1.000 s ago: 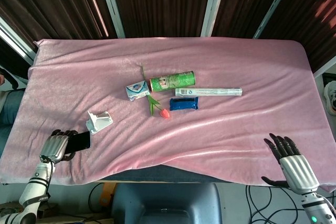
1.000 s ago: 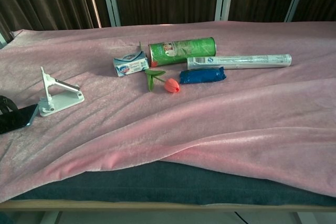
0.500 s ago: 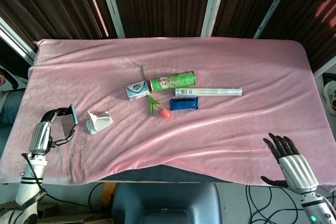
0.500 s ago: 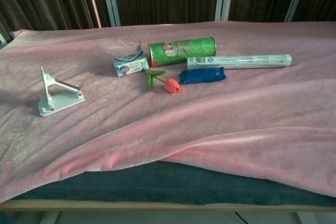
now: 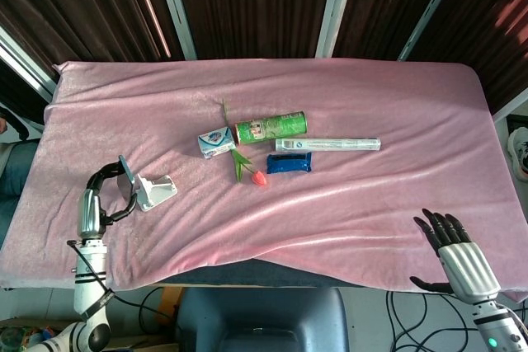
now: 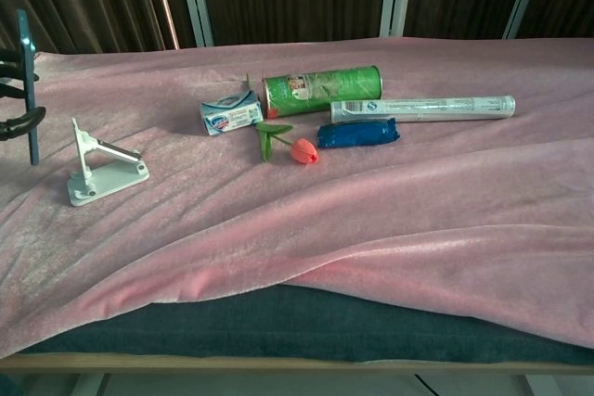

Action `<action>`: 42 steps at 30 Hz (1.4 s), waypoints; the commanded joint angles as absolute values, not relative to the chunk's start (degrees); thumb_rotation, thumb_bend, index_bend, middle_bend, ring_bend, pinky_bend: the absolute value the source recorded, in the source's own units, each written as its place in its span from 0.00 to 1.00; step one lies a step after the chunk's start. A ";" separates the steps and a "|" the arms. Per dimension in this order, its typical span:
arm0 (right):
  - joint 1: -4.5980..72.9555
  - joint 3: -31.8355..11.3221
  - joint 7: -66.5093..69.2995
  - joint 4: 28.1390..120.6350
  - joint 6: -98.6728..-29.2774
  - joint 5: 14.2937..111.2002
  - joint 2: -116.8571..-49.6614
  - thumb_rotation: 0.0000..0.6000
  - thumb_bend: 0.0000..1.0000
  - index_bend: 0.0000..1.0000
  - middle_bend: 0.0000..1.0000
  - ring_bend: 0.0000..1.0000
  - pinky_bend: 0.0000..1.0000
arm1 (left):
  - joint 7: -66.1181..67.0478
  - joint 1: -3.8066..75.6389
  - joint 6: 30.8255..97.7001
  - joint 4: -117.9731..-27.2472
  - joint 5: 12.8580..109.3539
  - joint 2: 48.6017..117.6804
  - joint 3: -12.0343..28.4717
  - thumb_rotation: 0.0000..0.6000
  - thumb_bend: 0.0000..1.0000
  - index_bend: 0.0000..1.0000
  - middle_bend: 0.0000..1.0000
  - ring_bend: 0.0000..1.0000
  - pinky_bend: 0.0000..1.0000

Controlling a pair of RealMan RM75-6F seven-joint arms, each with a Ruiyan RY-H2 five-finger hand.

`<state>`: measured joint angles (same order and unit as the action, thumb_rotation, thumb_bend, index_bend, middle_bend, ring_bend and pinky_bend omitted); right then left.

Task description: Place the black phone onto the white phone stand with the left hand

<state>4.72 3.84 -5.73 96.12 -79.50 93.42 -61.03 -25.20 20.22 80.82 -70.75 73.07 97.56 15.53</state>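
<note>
A: While the right robot hand [image 5: 450, 241] is hovering off the near right edge of the desk [image 5: 371, 195] with its fingers spread and nothing in them, what is the left one doing?

B: The left robot hand [image 5: 106, 191] is pinching the black phone [image 5: 127, 173] and holding it upright, edge-on to the chest camera [image 6: 26, 85], above the cloth. The phone is just to the left of the white phone stand [image 5: 155, 190], apart from it.

A: And the stand?

B: It is resting on the pink cloth with its back plate tilted up [image 6: 100, 169].

A: Further back?

B: An orange tulip [image 5: 250, 169] is lying near the middle, beside a blue packet [image 5: 290, 163]. Behind those, a small blue-and-white box [image 5: 216, 143], a green can [image 5: 271, 128] on its side and a long white tube [image 5: 328, 145] are lying in a loose row.
</note>
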 commanded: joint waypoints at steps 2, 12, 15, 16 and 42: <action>4.64 3.88 -5.68 96.13 -79.67 93.50 -61.00 1.00 0.24 0.00 0.00 0.00 0.15 | -24.19 20.97 79.43 -70.04 71.96 99.48 16.23 1.00 0.39 0.91 0.99 0.65 0.16; 4.63 3.91 -5.89 96.05 -79.57 93.39 -61.06 1.00 0.24 0.00 0.00 0.00 0.15 | -27.70 22.02 75.44 -63.68 71.11 103.21 16.39 1.00 0.39 0.91 0.99 0.65 0.15; 4.62 3.92 -5.95 96.08 -79.60 93.42 -61.06 1.00 0.24 0.00 0.00 0.00 0.15 | -29.47 22.41 75.32 -61.45 71.36 104.65 16.80 1.00 0.40 0.91 0.99 0.65 0.15; 4.60 3.92 -5.92 96.10 -79.63 93.42 -61.05 1.00 0.24 0.00 0.00 0.00 0.15 | -30.10 22.54 75.38 -60.68 71.56 105.08 16.89 1.00 0.39 0.92 0.99 0.65 0.15; 4.27 3.98 -5.40 96.06 -80.30 93.69 -60.74 1.00 0.24 0.00 0.00 0.00 0.15 | -46.30 24.77 73.00 -43.27 73.79 113.84 17.45 1.00 0.40 0.92 0.99 0.65 0.14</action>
<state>4.27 3.98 -5.40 96.06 -80.30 93.69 -60.74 -45.68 24.56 73.40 -44.06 73.81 113.42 17.42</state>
